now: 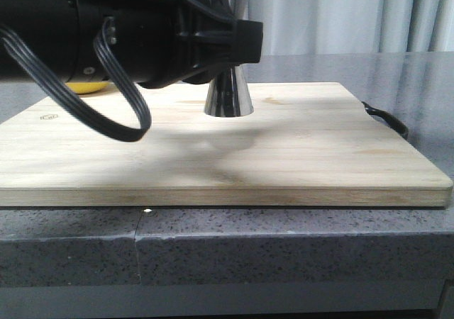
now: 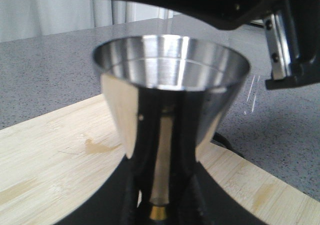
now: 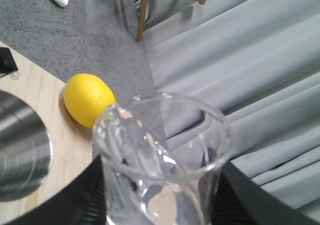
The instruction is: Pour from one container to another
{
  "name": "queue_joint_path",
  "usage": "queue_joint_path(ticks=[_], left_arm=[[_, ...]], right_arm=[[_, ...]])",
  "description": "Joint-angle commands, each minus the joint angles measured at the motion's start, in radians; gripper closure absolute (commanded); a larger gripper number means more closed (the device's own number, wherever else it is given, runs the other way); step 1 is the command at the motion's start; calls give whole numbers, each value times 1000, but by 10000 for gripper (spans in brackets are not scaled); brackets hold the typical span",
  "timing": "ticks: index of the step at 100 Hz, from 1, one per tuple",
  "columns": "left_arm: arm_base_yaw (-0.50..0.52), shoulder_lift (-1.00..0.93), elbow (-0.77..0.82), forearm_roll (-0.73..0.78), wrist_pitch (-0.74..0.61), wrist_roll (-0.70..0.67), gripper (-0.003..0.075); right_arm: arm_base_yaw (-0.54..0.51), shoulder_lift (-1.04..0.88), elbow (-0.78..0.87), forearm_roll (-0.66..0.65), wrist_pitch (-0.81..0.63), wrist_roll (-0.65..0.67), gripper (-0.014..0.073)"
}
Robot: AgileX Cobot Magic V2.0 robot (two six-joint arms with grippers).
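Two arms engaged: left fingers (image 2: 160, 212) clamp jigger (image 2: 167, 95) at waist, held above board (image 1: 319, 149); right fingers (image 3: 160, 205) grip beaker (image 3: 162, 155), tilted w/ lip near jigger rim. Pour stage; next: tip further, keep lip over cup.

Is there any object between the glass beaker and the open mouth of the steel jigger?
Nothing visible does. The right wrist view shows the beaker beside the jigger with no object between them; the lemon lies off to the side. In the left wrist view the jigger's mouth is open and uncovered.
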Motion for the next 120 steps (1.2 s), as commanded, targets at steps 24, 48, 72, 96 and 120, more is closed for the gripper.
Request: queue_joint_path(ticks=[24,48,72,96,120], left_arm=[[-7,-41,-25,-2,-91,-10,740],[-7,-41,-25,-7,-91,-6,740],[-5,-41,-25,-15,-91,-6,739],[-5,-41,-25,-15,-91,-6,740],[-5,-41,-25,-15,-89,-6,740]], right_arm=[[-1,-40,-40,17,-39,-6,361],[-1,-54,-40,5,-39,-6,361],[-1,-59,-42,-23,-33,-6,361],[-1,-63,-42,-36,-23,-6,361],[-1,-63,-42,-65,-13,-6,361]])
